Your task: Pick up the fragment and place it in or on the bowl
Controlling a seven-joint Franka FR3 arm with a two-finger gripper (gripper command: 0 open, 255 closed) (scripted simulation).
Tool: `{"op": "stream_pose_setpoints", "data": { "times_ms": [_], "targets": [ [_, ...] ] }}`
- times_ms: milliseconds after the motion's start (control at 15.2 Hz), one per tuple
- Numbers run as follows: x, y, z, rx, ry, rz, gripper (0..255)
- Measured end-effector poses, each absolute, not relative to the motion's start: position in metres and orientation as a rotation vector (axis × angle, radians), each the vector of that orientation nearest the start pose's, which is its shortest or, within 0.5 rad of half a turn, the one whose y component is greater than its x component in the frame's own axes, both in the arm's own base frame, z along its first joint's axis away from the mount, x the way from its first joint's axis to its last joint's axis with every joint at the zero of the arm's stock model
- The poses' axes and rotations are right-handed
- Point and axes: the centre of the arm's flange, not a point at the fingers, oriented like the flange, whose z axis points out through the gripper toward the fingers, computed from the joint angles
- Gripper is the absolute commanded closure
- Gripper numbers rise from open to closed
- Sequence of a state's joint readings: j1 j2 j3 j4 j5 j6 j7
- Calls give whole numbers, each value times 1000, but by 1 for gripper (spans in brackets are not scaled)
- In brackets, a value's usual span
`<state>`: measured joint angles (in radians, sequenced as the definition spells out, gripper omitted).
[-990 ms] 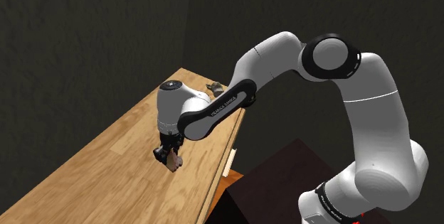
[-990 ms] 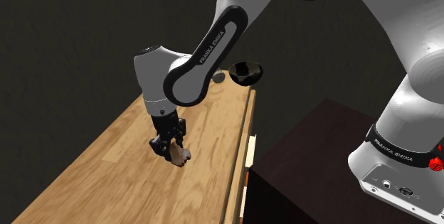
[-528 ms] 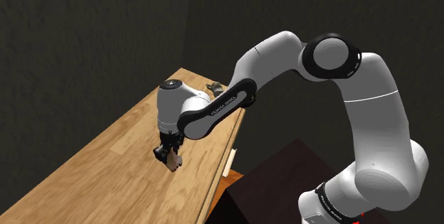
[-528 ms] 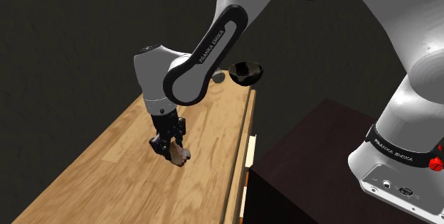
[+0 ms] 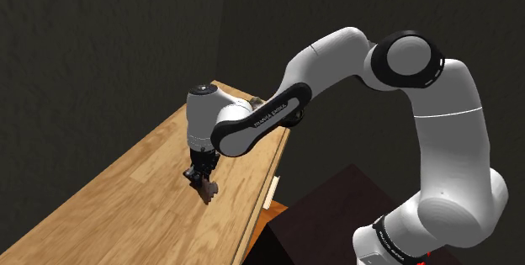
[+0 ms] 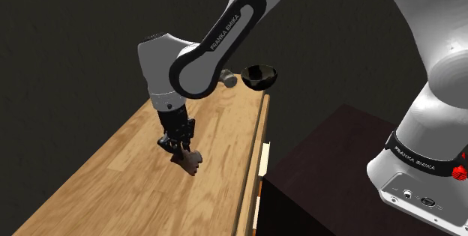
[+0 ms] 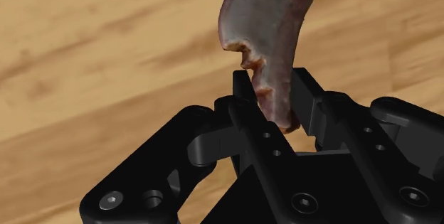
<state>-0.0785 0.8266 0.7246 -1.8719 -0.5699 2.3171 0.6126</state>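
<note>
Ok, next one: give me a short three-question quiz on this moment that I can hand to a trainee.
1. True or false: the gripper is shut on the fragment.
2. In the second exterior view, where does the dark bowl stand? A) at the far end of the table, beyond the gripper; B) on the dark stand; C) right under the fragment.
3. Fill in: the table top shows a ___ grain.
Key: 1 true; 2 A; 3 wood.
</note>
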Motion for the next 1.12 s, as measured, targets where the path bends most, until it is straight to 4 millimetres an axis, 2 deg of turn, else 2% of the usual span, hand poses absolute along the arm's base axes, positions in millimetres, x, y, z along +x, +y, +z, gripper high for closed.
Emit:
{"op": "stream_pose_setpoints", "data": {
  "times_ms": [1122],
  "targets": [
    [503, 351, 239, -3039, -501, 251, 255]
  ]
}}
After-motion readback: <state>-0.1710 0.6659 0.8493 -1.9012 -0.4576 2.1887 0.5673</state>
